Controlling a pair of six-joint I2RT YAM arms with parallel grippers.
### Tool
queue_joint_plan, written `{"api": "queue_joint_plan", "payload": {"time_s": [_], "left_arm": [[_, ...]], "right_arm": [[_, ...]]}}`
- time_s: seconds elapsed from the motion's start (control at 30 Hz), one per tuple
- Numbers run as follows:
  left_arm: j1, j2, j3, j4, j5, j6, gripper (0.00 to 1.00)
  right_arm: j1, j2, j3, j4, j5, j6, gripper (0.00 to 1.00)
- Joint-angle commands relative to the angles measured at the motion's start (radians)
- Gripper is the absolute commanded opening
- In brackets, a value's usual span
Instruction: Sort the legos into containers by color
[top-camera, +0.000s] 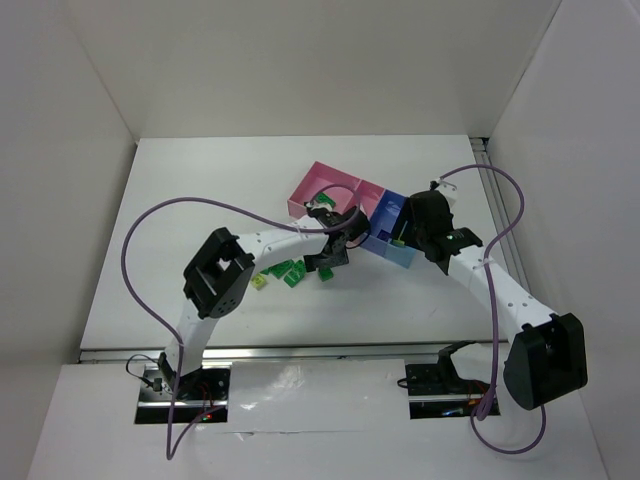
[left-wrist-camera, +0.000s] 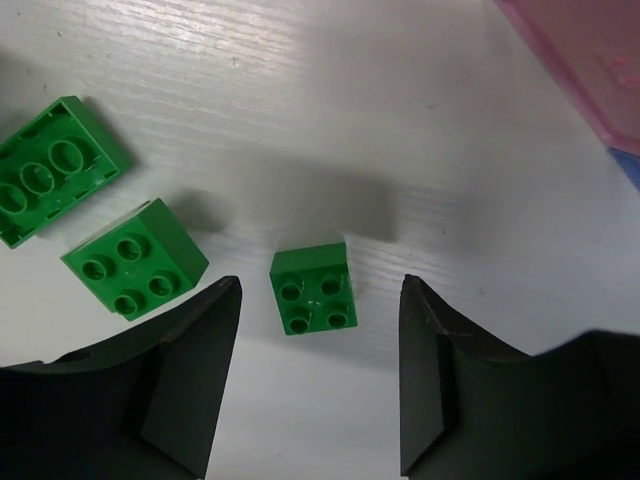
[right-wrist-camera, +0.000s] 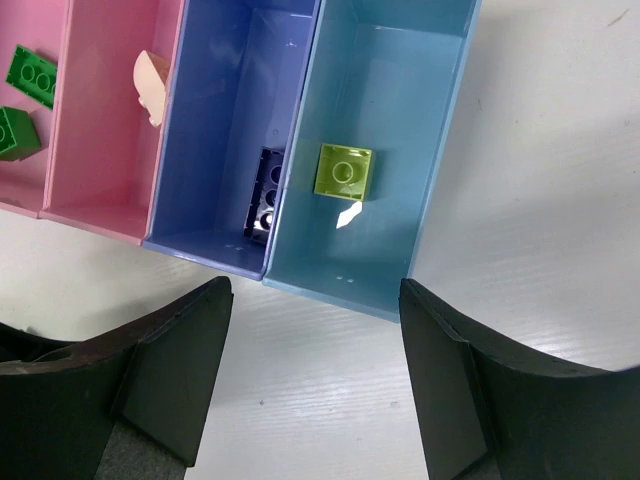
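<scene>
My left gripper is open and hovers over a small dark green lego that lies on the table between the fingertips, touching neither. Two more green legos lie to its left, a square one and a longer one. My right gripper is open and empty just in front of the light blue bin, which holds a yellow-green lego. The blue bin holds a dark blue lego. The narrow pink bin holds the beige lego. The wide pink bin holds green legos.
In the top view the row of bins stands slanted at the table's middle back. Green legos and a yellow-green one lie loose beside the left arm. Purple cables loop over both arms. White walls enclose the table.
</scene>
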Motion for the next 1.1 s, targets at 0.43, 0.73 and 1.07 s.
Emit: {"api": "queue_joint_plan", "payload": {"time_s": [0.43,0.73,1.07], "left_arm": [[0.012,-0.016,-0.019,0.029,0.023,0.004,0.3],[0.08,-0.099,0.122,0.008,-0.046,0.168,0.29],[0.212,0.041,0.393,0.069,-0.027,0.307,0.3]], "right_arm": [[-0.005,-0.021,-0.002,-0.002,-0.006,-0.003,0.75],[-0.005,-0.048,-0.002,-0.011,0.003,-0.003,0.75],[-0.005,-0.077,-0.002,-0.021,0.012,-0.003,0.75]]}}
